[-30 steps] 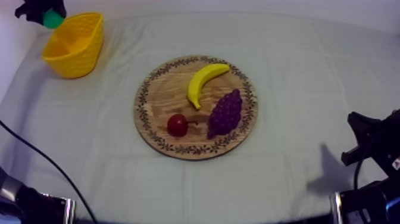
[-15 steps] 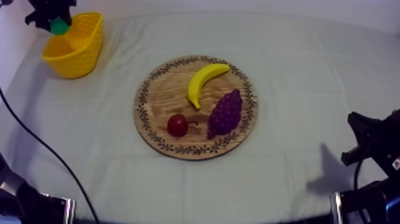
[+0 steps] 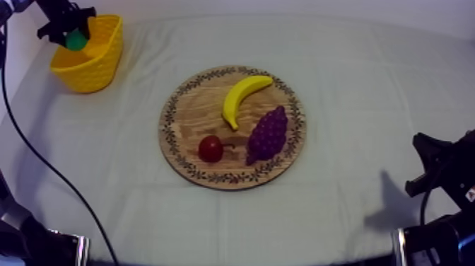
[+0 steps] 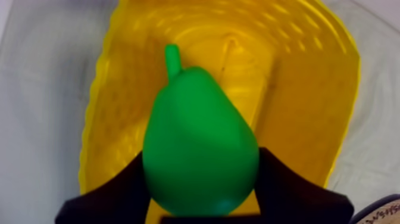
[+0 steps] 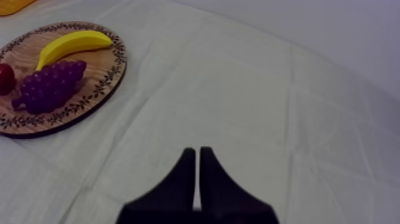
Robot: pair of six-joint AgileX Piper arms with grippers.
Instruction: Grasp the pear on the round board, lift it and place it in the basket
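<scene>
Releasing the pear (image 4: 199, 149) over the yellow basket (image 4: 309, 89): left gripper (image 3: 71, 34) opening round the pear's wide end, stem pointing into the basket's opening. Basket stands at the far left of the cloth (image 3: 367, 78). Right gripper (image 5: 197, 173) low at the right side over bare cloth, fingers pressed together, nothing between them. Wooden board (image 3: 187, 117) mid-table carries banana (image 3: 244, 97), bunch of grapes (image 3: 267, 134) and small red fruit (image 3: 210, 148).

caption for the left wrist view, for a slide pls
Left gripper opening round the pear, stem pointing away from the fingers, over the open yellow basket.
</scene>
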